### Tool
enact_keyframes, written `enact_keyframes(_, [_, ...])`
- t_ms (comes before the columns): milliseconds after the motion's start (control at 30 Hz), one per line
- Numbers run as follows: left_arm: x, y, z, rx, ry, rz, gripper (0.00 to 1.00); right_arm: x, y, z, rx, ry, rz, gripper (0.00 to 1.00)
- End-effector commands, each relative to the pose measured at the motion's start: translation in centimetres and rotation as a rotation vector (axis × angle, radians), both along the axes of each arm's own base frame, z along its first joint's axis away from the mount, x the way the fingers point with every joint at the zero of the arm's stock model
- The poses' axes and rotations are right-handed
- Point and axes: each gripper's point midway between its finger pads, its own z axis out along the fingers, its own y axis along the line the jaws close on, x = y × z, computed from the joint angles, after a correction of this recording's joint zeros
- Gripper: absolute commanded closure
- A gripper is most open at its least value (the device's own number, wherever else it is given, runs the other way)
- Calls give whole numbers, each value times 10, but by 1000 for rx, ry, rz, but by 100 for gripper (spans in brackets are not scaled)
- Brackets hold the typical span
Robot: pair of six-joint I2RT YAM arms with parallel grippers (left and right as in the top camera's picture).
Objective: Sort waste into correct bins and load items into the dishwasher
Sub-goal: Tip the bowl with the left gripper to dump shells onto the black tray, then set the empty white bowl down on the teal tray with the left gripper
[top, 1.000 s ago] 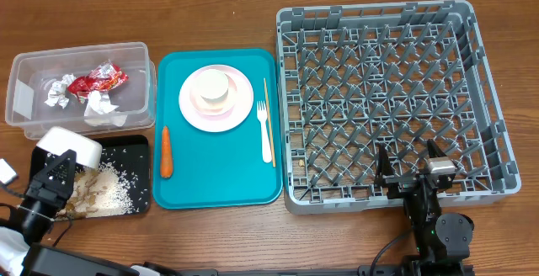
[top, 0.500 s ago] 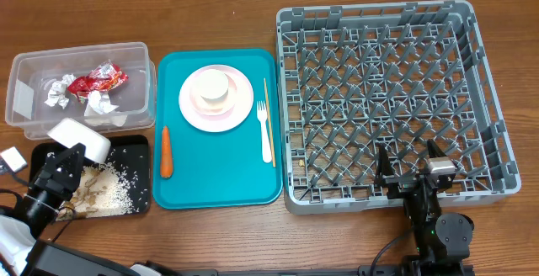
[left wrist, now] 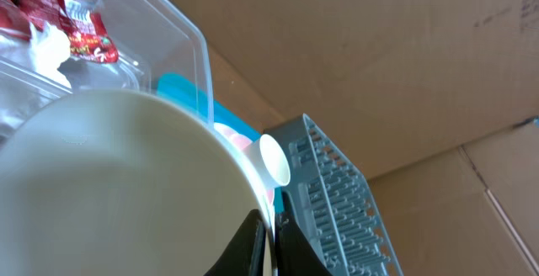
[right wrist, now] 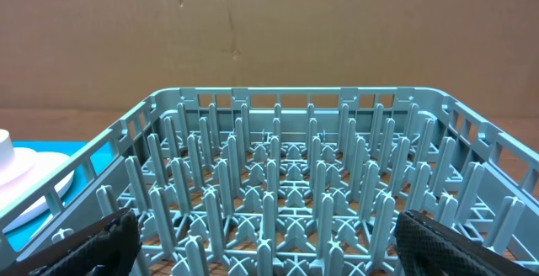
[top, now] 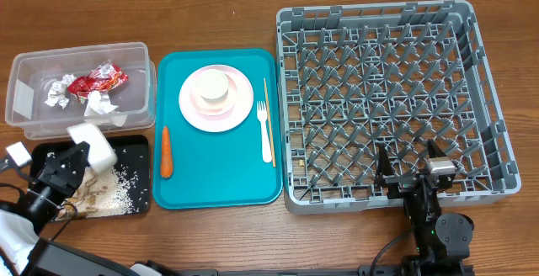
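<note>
My left gripper is shut on the rim of a white bowl and holds it tilted above the black tray, which holds white rice and beige scraps. In the left wrist view the bowl fills the lower left of the frame, its rim pinched between the fingers. The clear tub holds napkins and a red wrapper. The teal tray carries a carrot, a pink plate with a white cup, a fork and a chopstick. My right gripper is open over the grey rack's front edge.
The rack's upright pegs fill the right wrist view between the open fingers. Brown cardboard stands behind the table. The wooden table shows at the front, between the arms.
My left gripper has carried the white bowl to the right and slightly down over the black tray. The right arm has not moved.
</note>
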Motion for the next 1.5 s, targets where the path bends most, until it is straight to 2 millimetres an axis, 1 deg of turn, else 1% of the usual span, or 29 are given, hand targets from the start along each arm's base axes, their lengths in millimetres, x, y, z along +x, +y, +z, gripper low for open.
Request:
enact_keyframes(0, [0,-3,-1,-29,15,-5,93,0,0,-1,-3,-5,0,0])
enact_keyframes(100, [0,-4,0,-33,12,-6,94,0,0,-1,-3,-5,0,0])
enact_keyframes(167, [0,-5,9,-43,-44,-14,94,0,0,-1,-3,-5,0,0])
enact_keyframes(200, [1,-5,11,-26,-59,-16,94,0,0,-1,-3,-5,0,0])
enact_keyframes(267, [2,-1,7,-16,-37,-10,94,0,0,-1,-3,-5,0,0])
enact_keyframes(333, [2,-3,8,-43,-37,-10,95,0,0,-1,-3,-5,0,0])
enact_keyframes(467, [2,-3,9,-42,-41,-11,95,0,0,-1,-3,-5,0,0])
enact_keyframes(533, [2,-5,19,-65,-92,-18,96,0,0,-1,-3,-5,0,0])
enact_keyframes(567, [1,-6,28,-89,-142,-24,96,0,0,-1,-3,-5,0,0])
enact_keyframes(633, [1,-7,28,-94,-136,-23,96,0,0,-1,-3,-5,0,0])
enact_keyframes(700, [2,-4,19,-55,-102,-19,96,0,0,-1,-3,-5,0,0])
enact_keyframes(800, [2,-4,16,-88,-79,-15,96,0,0,-1,-2,-5,0,0])
enact_keyframes(967, [2,-3,12,-73,-57,-12,96,0,0,-1,-3,-5,0,0])
enact_keyframes(1100, [1,0,-8,-49,60,7,96,0,0,-1,-3,-5,0,0])
enact_keyframes(1233, [2,5,-12,-75,106,28,96,0,0,-1,-3,-5,0,0])
enact_keyframes(1367, [8,5,-18,-100,206,38,96,0,0,-1,-2,-5,0,0])
enact_keyframes(1467, [19,-4,-18,-53,293,4,96,0,0,-1,-3,-5,0,0])
